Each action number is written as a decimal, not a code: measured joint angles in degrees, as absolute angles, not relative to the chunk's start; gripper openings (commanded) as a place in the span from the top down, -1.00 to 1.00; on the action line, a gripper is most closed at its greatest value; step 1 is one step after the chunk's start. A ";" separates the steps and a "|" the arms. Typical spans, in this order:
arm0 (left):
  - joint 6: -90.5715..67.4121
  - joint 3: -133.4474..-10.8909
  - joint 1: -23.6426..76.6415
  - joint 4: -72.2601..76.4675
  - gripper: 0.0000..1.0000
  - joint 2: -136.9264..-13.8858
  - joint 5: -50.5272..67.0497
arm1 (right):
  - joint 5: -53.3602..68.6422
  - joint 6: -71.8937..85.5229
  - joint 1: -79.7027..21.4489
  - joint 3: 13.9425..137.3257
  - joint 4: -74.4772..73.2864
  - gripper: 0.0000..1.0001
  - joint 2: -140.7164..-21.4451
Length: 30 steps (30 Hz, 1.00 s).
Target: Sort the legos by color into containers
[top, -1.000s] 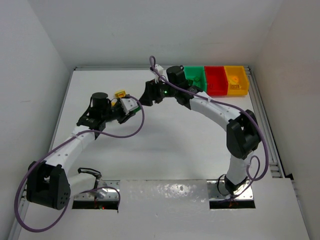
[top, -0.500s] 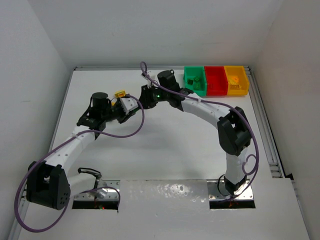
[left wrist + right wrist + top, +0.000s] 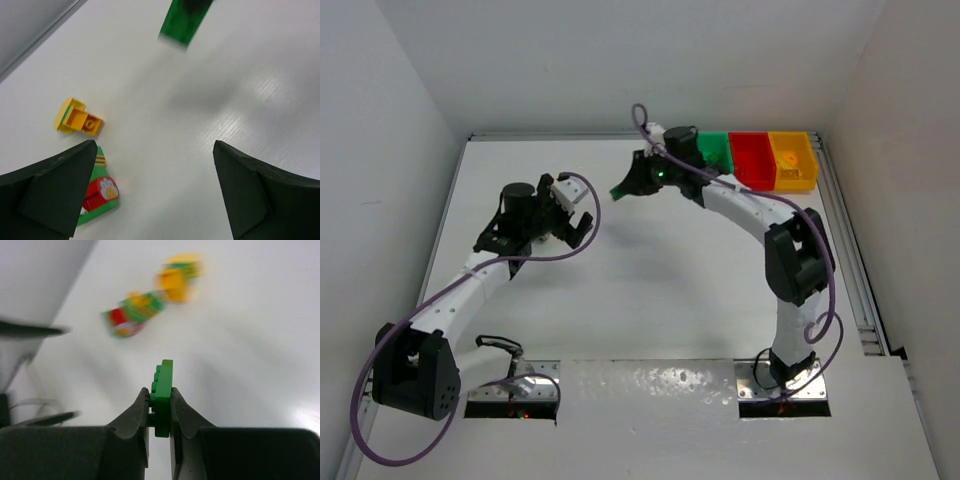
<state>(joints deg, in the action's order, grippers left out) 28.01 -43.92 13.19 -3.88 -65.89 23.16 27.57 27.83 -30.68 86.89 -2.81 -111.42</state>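
Noted left hand (image 3: 155,150) gaping, empty, over yellow brick (image 3: 77,117) and red-green piece (image 3: 100,195), toward counter's (image 3: 670,290) far left corner. Farther: right hand (image 3: 160,392) pinching green brick (image 3: 163,375) across flat faces, clear of counter, short of green bin (image 3: 717,148) at far right corner. Judged light, rigid, slick. Seen loose bricks from wrists only; bins from above only.

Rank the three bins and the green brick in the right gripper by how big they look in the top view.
Largest, alike, not ranked apart: red bin and yellow-orange bin.
Next: green bin, partly hidden by the right arm, so less shows.
Smallest by far: green brick.
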 measured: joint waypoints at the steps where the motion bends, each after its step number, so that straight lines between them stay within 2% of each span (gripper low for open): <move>1: 26.46 -44.05 13.19 -4.05 -1.00 -65.89 21.32 | 25.15 27.53 -28.36 86.94 -3.55 1.00 -111.39; 5: 20.03 -45.04 13.17 -5.28 -1.00 -66.00 14.87 | 9.39 23.57 -18.26 88.66 -7.79 1.00 -111.42; 6: 18.00 -45.76 13.08 -6.50 -0.92 -66.48 13.10 | 4.56 21.78 -15.84 89.80 -8.73 1.00 -111.70; 7: 16.27 -46.76 12.95 -7.49 -0.64 -67.48 11.35 | -0.12 20.16 -13.93 91.29 -9.19 1.00 -112.25; 9: 13.74 -49.17 12.58 -9.13 -0.34 -70.30 9.21 | -7.88 17.39 -11.62 95.00 -9.50 1.00 -114.13; 10: 12.97 -50.43 12.32 -10.31 -0.13 -71.92 8.40 | -11.18 16.16 -10.96 97.17 -9.39 1.00 -115.42; 12: 12.14 -53.34 11.88 -13.02 -0.05 -75.33 6.79 | -15.73 14.26 -10.41 100.79 -9.10 1.00 -118.24; 15: 11.97 -58.98 11.09 -17.72 -0.04 -80.88 4.58 | -18.96 12.86 -9.85 105.47 -9.28 1.00 -123.24; 18: 12.80 -65.14 10.15 -21.50 -0.28 -86.48 2.70 | -19.25 12.58 -9.43 109.58 -10.07 1.00 -128.49; 19: 13.26 -66.65 9.87 -22.17 -0.41 -88.09 1.74 | -19.16 12.58 -9.28 110.37 -10.31 1.00 -130.02; 22: 14.59 -68.95 8.91 -23.75 -0.56 -91.70 -1.52 | -18.35 12.64 -9.04 110.76 -9.54 1.00 -132.07; 30: 14.00 -78.63 7.77 -27.11 -0.61 -103.09 -3.49 | -16.51 12.64 -9.02 110.65 -10.39 1.00 -132.11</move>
